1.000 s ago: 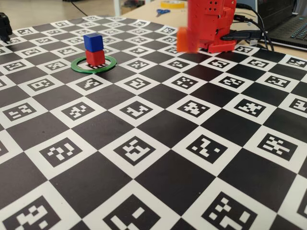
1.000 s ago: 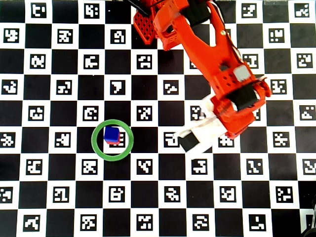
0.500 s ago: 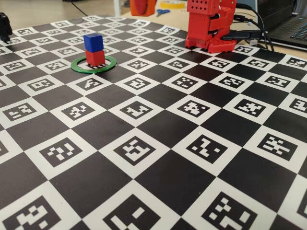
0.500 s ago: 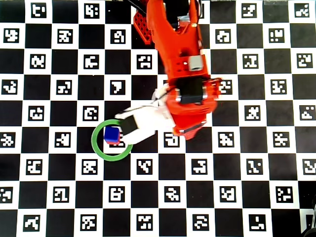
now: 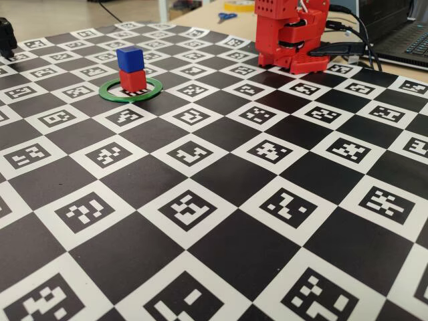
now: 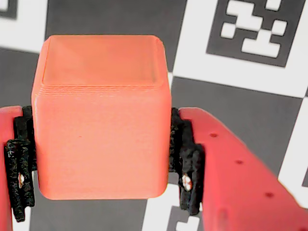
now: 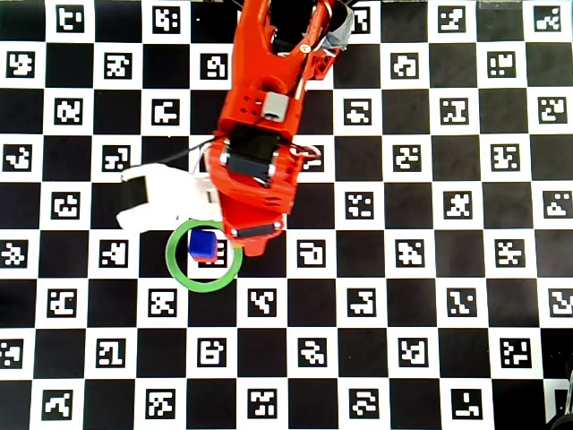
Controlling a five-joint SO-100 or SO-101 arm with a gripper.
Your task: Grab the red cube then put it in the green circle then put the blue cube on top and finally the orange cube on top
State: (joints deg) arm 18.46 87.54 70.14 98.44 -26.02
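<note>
— Covering the whole tabletop is a black-and-white checkered mat, each white square printed with a small coded marker. Is that what you see?

— Yes, in all three views. Next in size is the red arm: in the overhead view it reaches down from the top edge, and its lower end overlaps the upper right rim of the green circle. In the fixed view only its base shows, at the far edge of the mat.

— And the gripper?

— The wrist view shows the gripper clamped on the orange cube, black pads pressed against its left and right sides, with the mat below and in focus.

— Where does the green circle lie?

— Flat on the mat, at the far left in the fixed view.

— What is inside it?

— The red cube stands within the ring, and the blue cube sits squarely on top of it. From overhead the blue cube hides nearly all of the red one.

— Anything else?

— Blue-handled scissors lie beyond the mat.
</note>
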